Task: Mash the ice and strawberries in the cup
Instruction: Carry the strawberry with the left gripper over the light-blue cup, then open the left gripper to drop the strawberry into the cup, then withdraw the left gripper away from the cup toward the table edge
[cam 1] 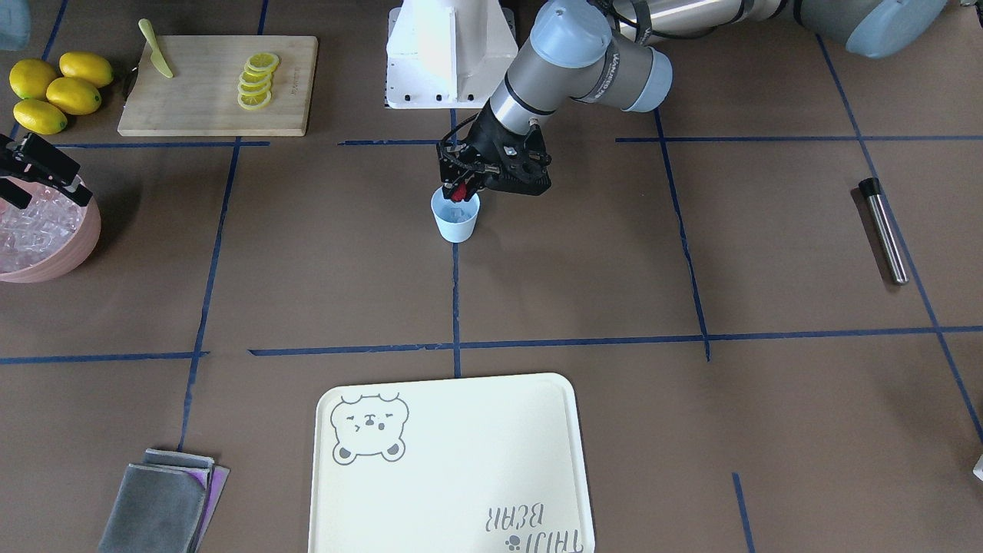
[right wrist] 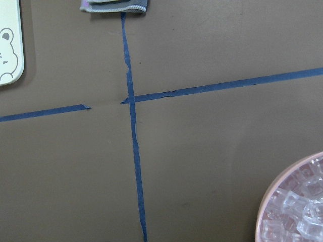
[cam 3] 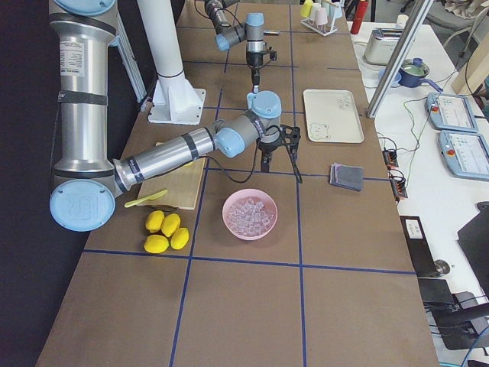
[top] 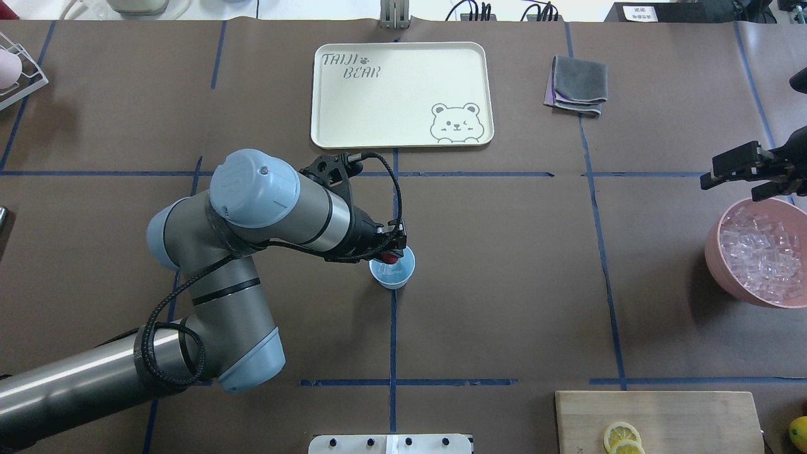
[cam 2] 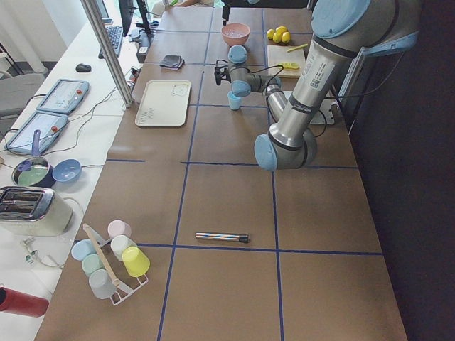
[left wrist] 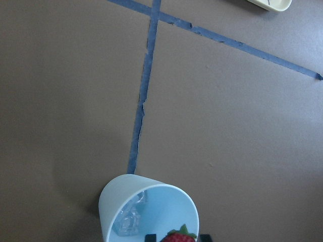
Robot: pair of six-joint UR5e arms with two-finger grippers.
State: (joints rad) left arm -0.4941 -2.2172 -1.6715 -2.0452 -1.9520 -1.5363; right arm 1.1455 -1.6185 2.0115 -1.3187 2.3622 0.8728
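The light blue cup (cam 1: 455, 220) stands at the table's middle on a blue tape line. It also shows in the overhead view (top: 393, 272) and the left wrist view (left wrist: 132, 197). A few clear ice cubes (left wrist: 129, 220) lie inside it. My left gripper (cam 1: 460, 188) is shut on the red strawberry (left wrist: 178, 238) and holds it just over the cup's rim. My right gripper (top: 747, 171) is open and empty above the far rim of the pink bowl (top: 713, 244).
The pink bowl (cam 1: 89, 240) holds several ice cubes (top: 760, 251). A metal rod (cam 1: 885, 234) lies on the robot's left side. There are also a cutting board with lemon slices (cam 1: 219, 86), whole lemons (cam 1: 55, 91), a cream tray (cam 1: 453, 468) and folded cloths (cam 1: 160, 508).
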